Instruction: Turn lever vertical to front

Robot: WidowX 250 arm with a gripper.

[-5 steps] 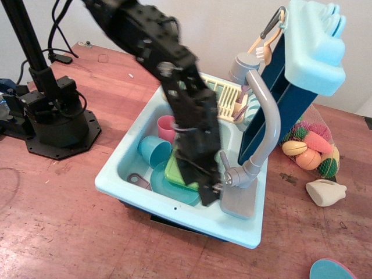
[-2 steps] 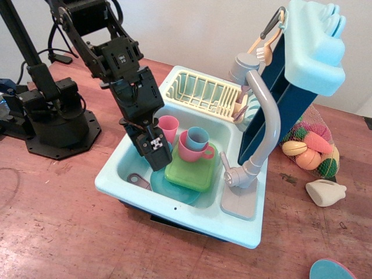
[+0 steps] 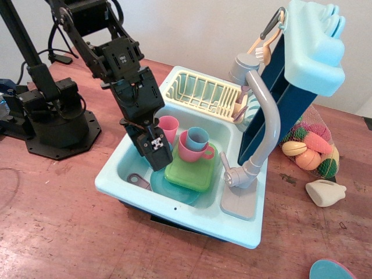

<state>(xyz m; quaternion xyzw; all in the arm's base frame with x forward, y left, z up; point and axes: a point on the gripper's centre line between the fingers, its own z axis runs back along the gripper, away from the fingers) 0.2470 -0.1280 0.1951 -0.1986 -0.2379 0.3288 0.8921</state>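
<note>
Single overhead-oblique view of a reddish wooden tabletop [image 3: 70, 232] carrying a pale blue plastic toy sink [image 3: 133, 192].

Task object: short thin grey plastic lever [image 3: 224, 159], jutting up and to the left from the round grey base of the toy tap [image 3: 235, 177], at the near right corner of the basin. Not to be confused with the tall curved grey spout [image 3: 264, 116] rising from the same base toward the far side.

Black robot gripper [image 3: 161, 163] poised over the left part of the basin, tip pointing down toward a teal plate [image 3: 174, 192]; well apart from the lever, with a green square plate [image 3: 192, 171] and a pink cup holding a blue cup [image 3: 195, 145] lying between. Jaws appearing pressed together or nearly so, with nothing pinched; exact gap hard to make out.

Also in the basin: a second pink cup [image 3: 169, 125]. Beyond it, a cream dish rack [image 3: 203, 93]. To the right of the sink, a net bag of toy food [image 3: 311, 148].

Handling, as a judgement: lever probably light, stiff and smooth, pivoting on the base with little resistance; thin enough to slip from a pinch and possibly to snap under side load. Best taken near its free tip, or nudged from the side with closed fingertips, keeping clear of the spout.
</note>
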